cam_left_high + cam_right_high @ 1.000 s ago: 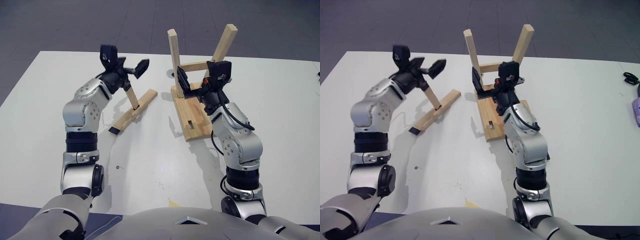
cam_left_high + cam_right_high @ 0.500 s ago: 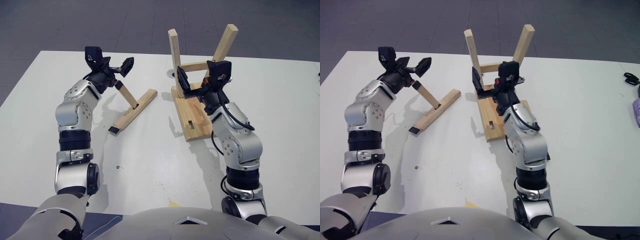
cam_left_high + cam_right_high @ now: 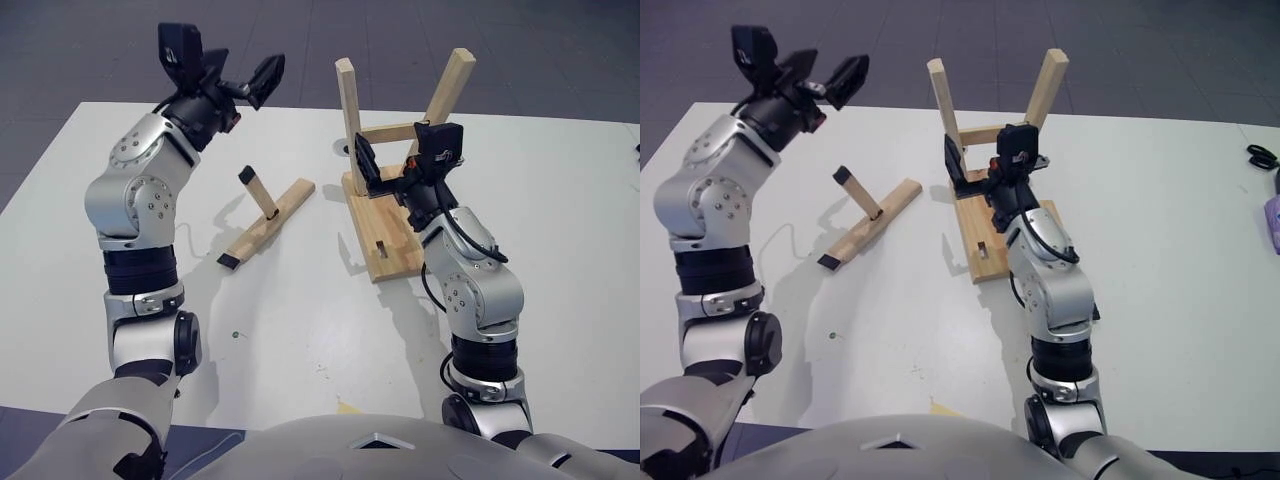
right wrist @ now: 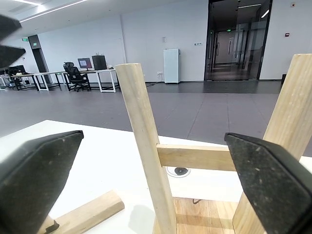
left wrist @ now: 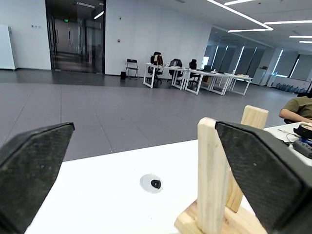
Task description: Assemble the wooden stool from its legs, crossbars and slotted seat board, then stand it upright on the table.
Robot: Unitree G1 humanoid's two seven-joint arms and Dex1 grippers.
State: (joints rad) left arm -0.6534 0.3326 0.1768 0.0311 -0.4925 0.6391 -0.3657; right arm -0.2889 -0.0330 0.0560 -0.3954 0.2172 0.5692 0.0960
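Observation:
The slotted seat board [image 3: 388, 240] lies flat on the white table [image 3: 300, 330], with two legs [image 3: 348, 110] [image 3: 449, 92] sticking up from it and a crossbar [image 3: 386, 132] between them. My right gripper [image 3: 400, 165] hovers open just in front of that crossbar, its pads [image 4: 34, 180] on either side of the left leg and touching neither leg. A loose leg-and-bar piece [image 3: 268, 218] rests on the table to the left, its short black-tipped stick [image 3: 250, 182] pointing up. My left gripper [image 3: 222, 68] is held high above and behind it, open and empty.
A round cable hole [image 3: 340, 148] sits in the table behind the seat board. Scissors [image 3: 1260, 153] and a purple item [image 3: 1273, 210] lie at the far right edge. Open table surface stretches in front of both wooden pieces.
My left gripper has drawn away from the loose piece's upright stick and risen well above the table. The piece stays where it lay. The right arm has not moved.

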